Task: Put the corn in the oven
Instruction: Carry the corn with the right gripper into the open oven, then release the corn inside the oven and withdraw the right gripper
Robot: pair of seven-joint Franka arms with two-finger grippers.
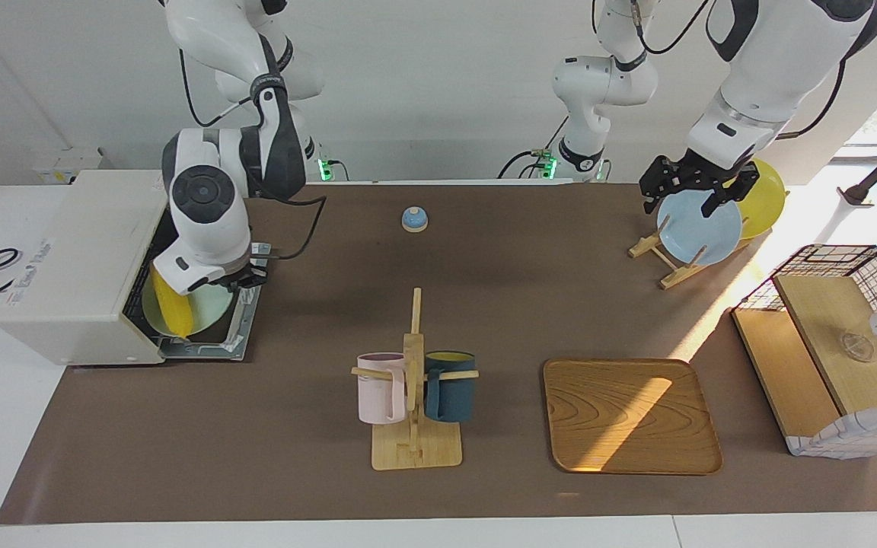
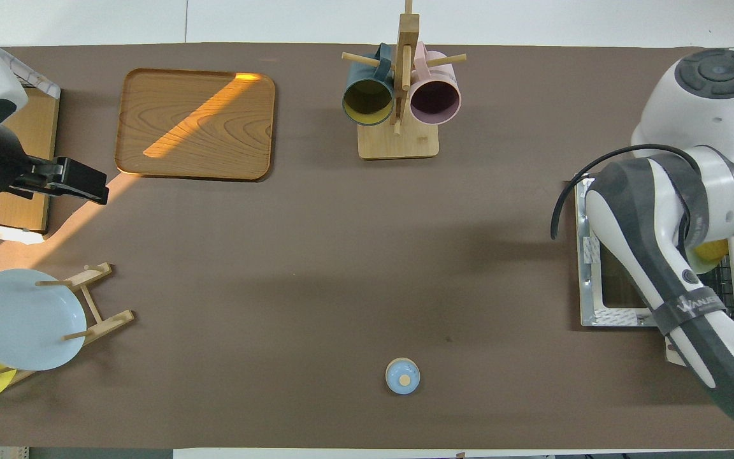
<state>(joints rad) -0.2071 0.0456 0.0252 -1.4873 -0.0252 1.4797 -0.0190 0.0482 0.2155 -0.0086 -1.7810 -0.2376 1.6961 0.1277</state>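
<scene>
Facing view: the right gripper (image 1: 180,293), closed on the rim of the plate that holds the corn (image 1: 170,306), reaches into the open oven (image 1: 73,266) on the brown desk (image 1: 484,259). The left gripper (image 1: 693,186) hangs wide open over the plate rack (image 1: 663,262), white wall above.

The corn (image 1: 170,310) is a shiny yellow cob. It sits tilted at the mouth of the oven (image 1: 77,266). The oven is a cream-white box at the right arm's end of the worktop, with its door folded down open.

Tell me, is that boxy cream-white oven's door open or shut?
Open: the boxy cream-white oven has its door folded down flat, and the glossy yellow corn cob shows inside.
</scene>
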